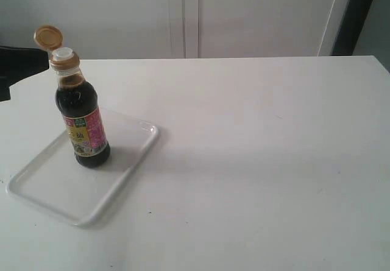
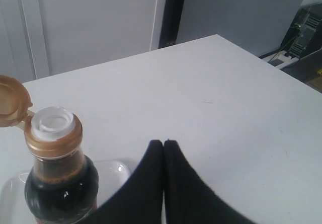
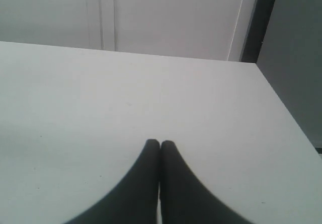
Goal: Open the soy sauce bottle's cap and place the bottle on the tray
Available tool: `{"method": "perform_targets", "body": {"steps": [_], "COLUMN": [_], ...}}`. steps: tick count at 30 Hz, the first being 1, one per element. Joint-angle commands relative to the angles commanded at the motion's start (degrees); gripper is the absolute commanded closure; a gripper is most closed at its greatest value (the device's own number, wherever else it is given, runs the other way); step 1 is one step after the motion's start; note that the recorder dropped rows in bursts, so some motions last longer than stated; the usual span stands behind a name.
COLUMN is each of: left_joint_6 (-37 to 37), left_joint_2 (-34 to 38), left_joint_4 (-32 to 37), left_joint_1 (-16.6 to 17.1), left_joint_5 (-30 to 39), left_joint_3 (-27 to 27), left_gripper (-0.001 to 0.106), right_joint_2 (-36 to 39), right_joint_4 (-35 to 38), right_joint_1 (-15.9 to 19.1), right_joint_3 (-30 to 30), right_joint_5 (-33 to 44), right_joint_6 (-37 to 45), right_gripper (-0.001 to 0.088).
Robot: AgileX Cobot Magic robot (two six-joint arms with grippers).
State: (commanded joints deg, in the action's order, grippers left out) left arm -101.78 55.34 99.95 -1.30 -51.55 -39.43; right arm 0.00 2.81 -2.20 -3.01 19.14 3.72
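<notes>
Since cap (image 1: 48,37) stands open and soy sauce bottle (image 1: 83,122) sits upright on tray (image 1: 42,192), nine o'clock side of surface (image 1: 274,161), task looks done. Both left gripper (image 2: 163,143) and right gripper (image 3: 160,143): jaws closed, empty; next, back away clear.

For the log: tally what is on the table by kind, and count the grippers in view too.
Small round glass soy sauce bottle of dark liquid, orange-brown flip cap open: 1
Flat rectangular white plastic tray: 1
Black grippers, left gripper and right gripper, both shut: 2
Total: 4
</notes>
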Motion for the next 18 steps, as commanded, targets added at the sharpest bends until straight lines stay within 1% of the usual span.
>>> {"method": "perform_targets", "body": {"steps": [3,18], "left_joint_6": [0.0,0.0], "left_joint_2": [0.0,0.0], "left_joint_4": [0.0,0.0], "left_joint_1": [0.0,0.0], "left_joint_5": [0.0,0.0], "left_joint_3": [0.0,0.0], "left_gripper": [0.105,0.105], "right_joint_2": [0.0,0.0], "right_joint_4": [0.0,0.0], "right_joint_1": [0.0,0.0], "right_joint_3": [3.0,3.0], "right_joint_5": [0.0,0.5], "right_joint_6": [0.0,0.0], "right_gripper": [0.0868,0.0868]}}
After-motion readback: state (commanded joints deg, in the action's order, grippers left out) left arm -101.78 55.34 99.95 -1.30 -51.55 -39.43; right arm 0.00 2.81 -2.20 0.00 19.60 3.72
